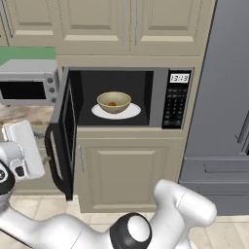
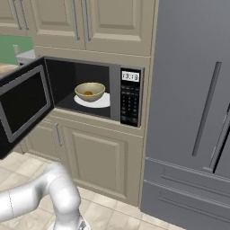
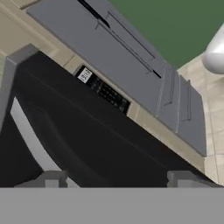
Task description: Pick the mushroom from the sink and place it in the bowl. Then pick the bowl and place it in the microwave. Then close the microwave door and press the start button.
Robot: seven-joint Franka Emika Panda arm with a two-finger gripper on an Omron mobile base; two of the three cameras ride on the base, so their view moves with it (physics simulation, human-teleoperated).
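Observation:
The microwave [image 1: 160,97] stands open, and on its white turntable plate [image 1: 131,113] sits the tan bowl [image 1: 114,101] with the small orange mushroom [image 1: 112,103] in it. The right base view also has the bowl [image 2: 90,91] and the mushroom [image 2: 88,93]. The microwave door [image 1: 63,131] swings out to the left with its black bar handle [image 1: 51,160]. My white hand [image 1: 23,148] hangs just left of the door's outer face. In the hand view my gripper [image 3: 117,180] is open, its fingertips [image 3: 51,179] wide apart close before the dark door window [image 3: 87,131]. The sink is out of view.
A small silver toaster oven [image 1: 28,82] sits on the counter left of the door. A tall grey fridge [image 2: 193,112] fills the right side. Cream cabinets [image 1: 131,170] run above and below the microwave. The keypad [image 2: 129,101] is on the microwave's right.

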